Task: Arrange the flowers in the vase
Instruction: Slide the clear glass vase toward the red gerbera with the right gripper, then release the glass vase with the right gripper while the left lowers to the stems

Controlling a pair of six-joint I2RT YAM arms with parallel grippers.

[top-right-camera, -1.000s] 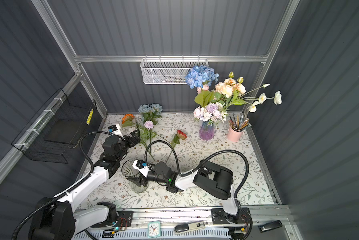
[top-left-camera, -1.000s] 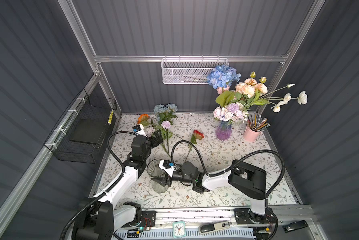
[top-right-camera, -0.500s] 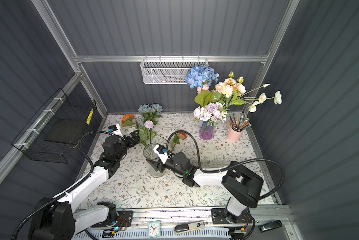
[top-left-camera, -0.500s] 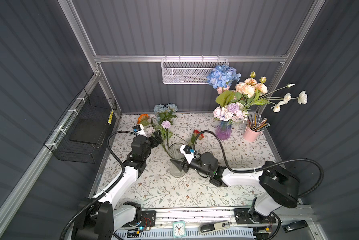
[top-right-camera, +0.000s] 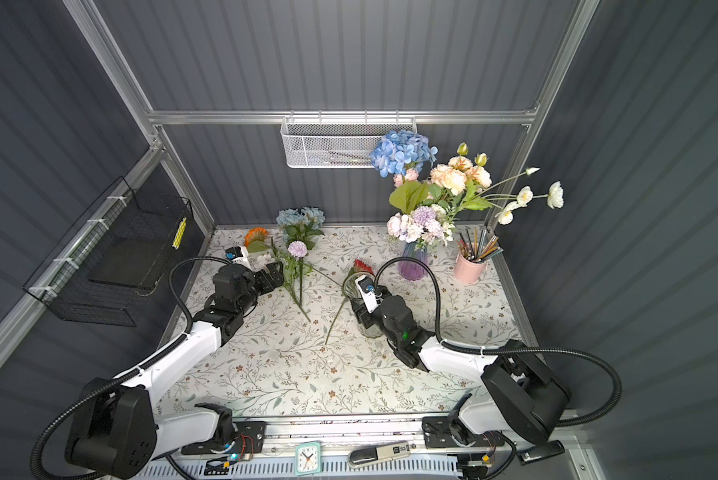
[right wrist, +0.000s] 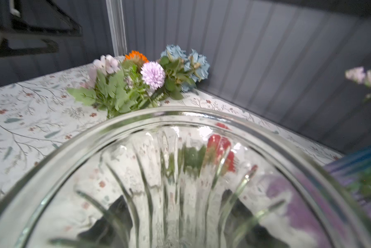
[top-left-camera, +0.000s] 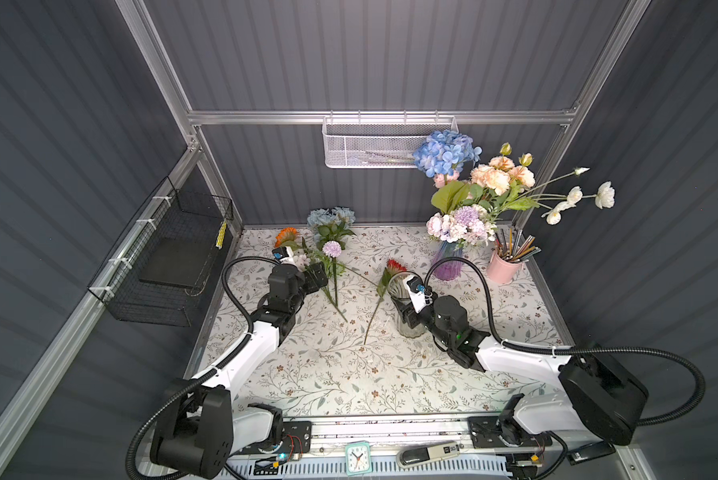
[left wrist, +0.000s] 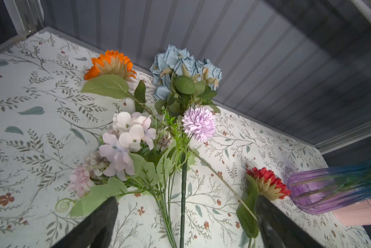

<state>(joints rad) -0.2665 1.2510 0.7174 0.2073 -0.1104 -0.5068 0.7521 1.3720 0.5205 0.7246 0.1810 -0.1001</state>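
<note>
A lab-style robot test booth: grey ribbed wall panels on an aluminium frame, two robot arms on a rail at six o'clock, a flowered tablecloth (homely dressing), and a wire basket at nine o'clock.

The worktop wears a leaf-print cloth. Loose flowers lie bunched at its back left, stems pointing toward the middle. A red daisy lies just beside a clear vase standing upright mid-worktop. At back right stand a purple vase of blooms and a pink cup of pencils.
</note>
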